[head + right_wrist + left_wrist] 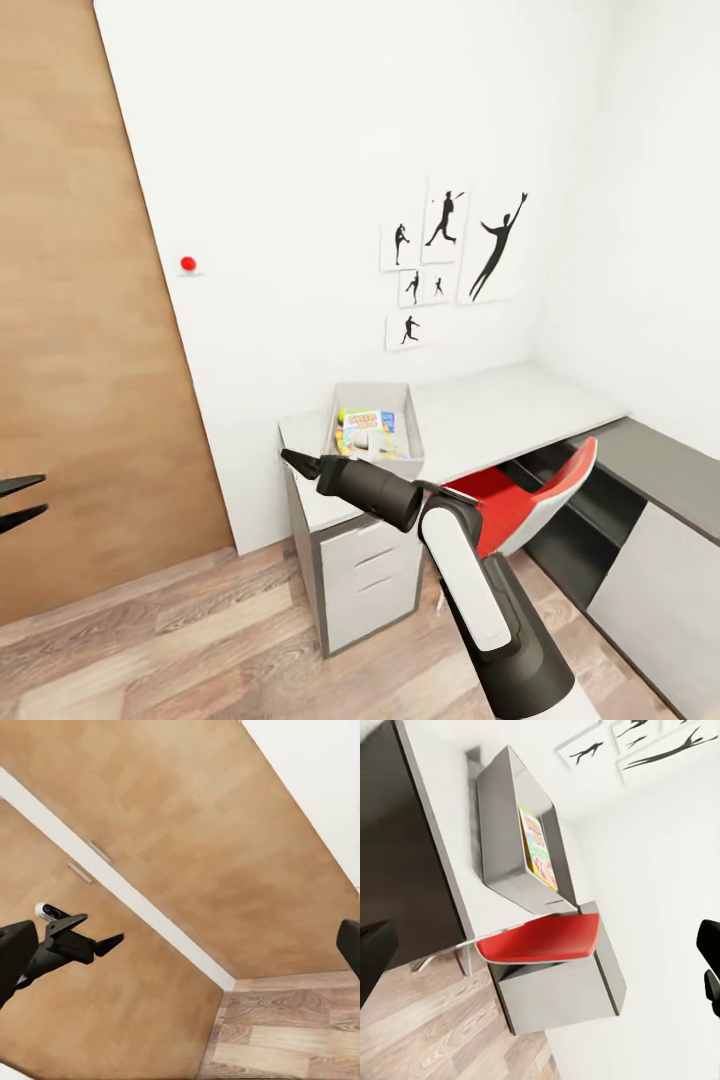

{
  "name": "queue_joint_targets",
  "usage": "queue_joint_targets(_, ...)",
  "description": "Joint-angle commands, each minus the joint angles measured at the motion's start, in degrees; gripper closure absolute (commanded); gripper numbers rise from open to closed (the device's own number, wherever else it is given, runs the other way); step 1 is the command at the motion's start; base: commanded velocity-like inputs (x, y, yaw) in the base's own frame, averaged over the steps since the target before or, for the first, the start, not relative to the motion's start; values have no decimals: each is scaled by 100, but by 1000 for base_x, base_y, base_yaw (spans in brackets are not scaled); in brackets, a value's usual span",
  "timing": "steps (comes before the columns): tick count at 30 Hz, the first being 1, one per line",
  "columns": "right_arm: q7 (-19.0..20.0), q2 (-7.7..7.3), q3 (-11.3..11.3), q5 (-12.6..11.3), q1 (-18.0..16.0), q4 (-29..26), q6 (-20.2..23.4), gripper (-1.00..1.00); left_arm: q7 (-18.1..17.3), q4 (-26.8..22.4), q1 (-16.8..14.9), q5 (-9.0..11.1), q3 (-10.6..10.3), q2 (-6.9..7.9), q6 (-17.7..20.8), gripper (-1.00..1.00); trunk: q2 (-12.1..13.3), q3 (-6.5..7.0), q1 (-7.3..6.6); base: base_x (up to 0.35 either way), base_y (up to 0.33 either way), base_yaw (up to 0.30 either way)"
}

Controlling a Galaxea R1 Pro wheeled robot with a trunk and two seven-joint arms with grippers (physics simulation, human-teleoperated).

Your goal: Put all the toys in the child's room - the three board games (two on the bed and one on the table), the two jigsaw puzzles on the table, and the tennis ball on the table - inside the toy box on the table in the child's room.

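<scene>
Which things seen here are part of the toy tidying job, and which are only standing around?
Part of the job:
- toy box, grey, on the table
- colourful printed toys inside the box; which ones, I cannot tell

Only standing around:
- red chair at the table
- silhouette pictures on the wall
- red knob on the wall
- wooden door

The white-topped table [500, 410] carries the grey toy box [345, 408] near its end.
</scene>
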Motion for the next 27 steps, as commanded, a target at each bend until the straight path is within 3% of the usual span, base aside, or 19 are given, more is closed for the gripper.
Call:
queue_joint_targets(1, 26, 3, -7, 24, -5, -2, 24, -100, -19, 5, -8, 44, -47, 3, 61, -100, -14, -14, 4, -5, 0, 290)
queue_joint_targets(27, 26, 3, -7, 24, -5, -2, 27, -100, -19, 5, -8, 45, -47, 3, 61, -100, -14, -14, 4, -134, 0, 290)
